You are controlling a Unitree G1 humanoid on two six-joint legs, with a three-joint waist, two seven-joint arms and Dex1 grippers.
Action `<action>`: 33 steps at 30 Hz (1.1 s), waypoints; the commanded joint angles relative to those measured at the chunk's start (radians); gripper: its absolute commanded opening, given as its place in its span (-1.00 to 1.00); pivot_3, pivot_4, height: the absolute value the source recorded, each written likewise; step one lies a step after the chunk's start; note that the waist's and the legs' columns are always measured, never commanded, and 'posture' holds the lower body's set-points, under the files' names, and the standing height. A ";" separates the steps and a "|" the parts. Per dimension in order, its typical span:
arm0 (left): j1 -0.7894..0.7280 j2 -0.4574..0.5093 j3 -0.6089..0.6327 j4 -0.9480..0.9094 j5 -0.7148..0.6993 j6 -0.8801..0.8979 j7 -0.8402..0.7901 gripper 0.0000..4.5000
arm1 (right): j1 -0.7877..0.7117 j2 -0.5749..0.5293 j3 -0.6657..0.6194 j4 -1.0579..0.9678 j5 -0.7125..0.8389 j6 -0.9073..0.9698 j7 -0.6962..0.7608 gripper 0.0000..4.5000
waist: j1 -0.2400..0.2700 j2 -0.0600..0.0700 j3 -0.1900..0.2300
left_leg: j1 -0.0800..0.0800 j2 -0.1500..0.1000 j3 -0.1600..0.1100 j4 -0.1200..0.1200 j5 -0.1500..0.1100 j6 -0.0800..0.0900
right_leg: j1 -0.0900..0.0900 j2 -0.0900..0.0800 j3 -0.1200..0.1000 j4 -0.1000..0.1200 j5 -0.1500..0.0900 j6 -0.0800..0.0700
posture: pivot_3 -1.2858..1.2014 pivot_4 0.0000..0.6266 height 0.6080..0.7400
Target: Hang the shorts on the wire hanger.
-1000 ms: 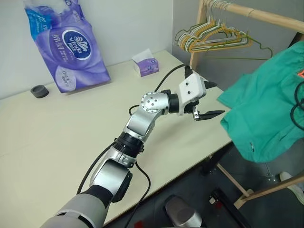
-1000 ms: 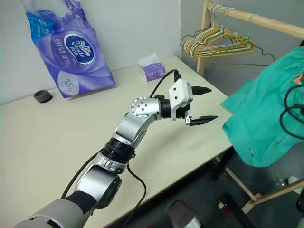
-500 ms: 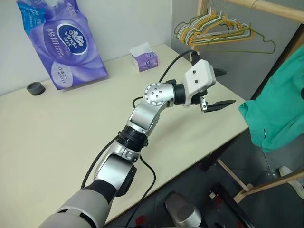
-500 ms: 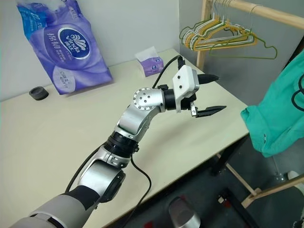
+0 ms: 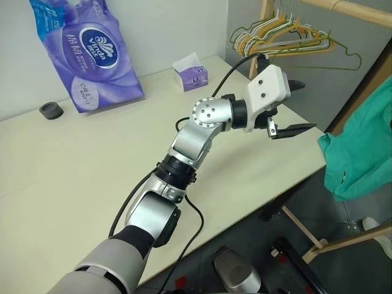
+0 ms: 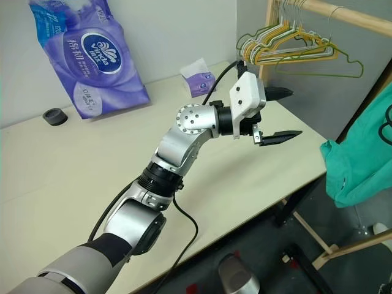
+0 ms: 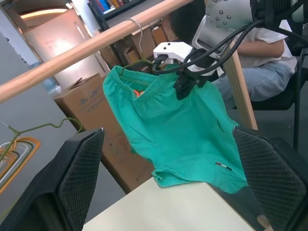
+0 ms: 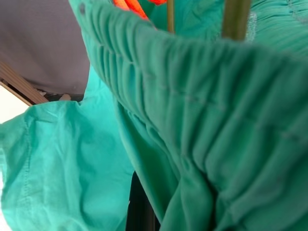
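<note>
Two grippers share this job. My right gripper (image 7: pixel 185 82) is clamped on the gathered waistband of the shorts (image 7: pixel 178 130), which hang in the air beside the wooden rack (image 5: pixel 343 12), off past the edge of the table (image 5: pixel 73 159). My left gripper (image 5: pixel 297 107) reaches out level over the table's far corner with its two black fingers spread wide and nothing between them.

The wire hanger (image 5: pixel 334 60) hangs by its hook on the rack's rail, apart from a bunch of yellow and pale hangers (image 5: pixel 275 38), with its wires already in the shorts' waistband. As I judge it, the step in hand is fitting the waistband over that single olive hanger. I should finish setting the waistband on the hanger with my right gripper, then let go, and keep my left fingers clear meanwhile so they do not snag the cloth.

The purple tissue pack (image 5: pixel 86 55) bears an oval dark-blue logo, seemingly Vinda, plus Chinese characters too small for me to read. The small tissue box (image 5: pixel 191 72) shows no legible writing.
</note>
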 commanded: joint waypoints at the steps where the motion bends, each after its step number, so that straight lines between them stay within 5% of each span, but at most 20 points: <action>1: -0.048 -0.022 0.029 0.003 -0.043 0.018 -0.021 1.00 | -0.033 -0.009 -0.035 -0.007 0.018 -0.019 -0.005 -1.00 | 0.002 0.001 0.000 | 0.000 0.000 0.000 0.000 0.000 0.000 | 0.001 0.000 0.000 -0.002 0.000 0.001 | -0.38 -0.50 1.00; 6: -0.085 -0.037 0.038 0.047 -0.080 0.024 -0.084 1.00 | -0.057 -0.009 -0.111 -0.034 0.067 0.006 -0.073 -0.54 | 0.008 0.001 0.000 | 0.000 0.000 0.002 0.000 0.000 0.000 | 0.002 -0.001 0.001 -0.006 0.002 0.004 | -0.39 -0.54 1.00; 16: -0.109 -0.049 0.051 0.108 -0.077 -0.008 -0.101 1.00 | -0.086 0.017 -0.299 -0.249 0.183 0.205 -0.265 0.99 | 0.017 0.001 0.000 | -0.001 0.000 0.002 0.000 0.000 0.000 | 0.001 -0.001 0.001 -0.007 0.002 0.005 | -0.39 -0.58 1.00; 21: -0.106 -0.045 0.048 0.115 -0.071 -0.015 -0.108 1.00 | -0.033 0.098 -0.358 -0.570 0.182 0.260 -0.396 0.99 | 0.018 0.002 0.000 | -0.001 0.000 0.002 0.000 0.000 0.000 | 0.001 -0.001 0.002 -0.006 0.003 0.005 | -0.39 -0.59 1.00; 33: 0.011 0.050 0.055 0.024 -0.031 0.030 -0.077 1.00 | 0.381 0.246 -0.149 -1.142 0.165 -0.161 -0.168 0.99 | 0.028 0.003 -0.002 | -0.002 0.000 0.000 0.001 0.000 0.000 | 0.000 -0.002 0.001 -0.005 0.005 0.008 | -0.34 -0.68 1.00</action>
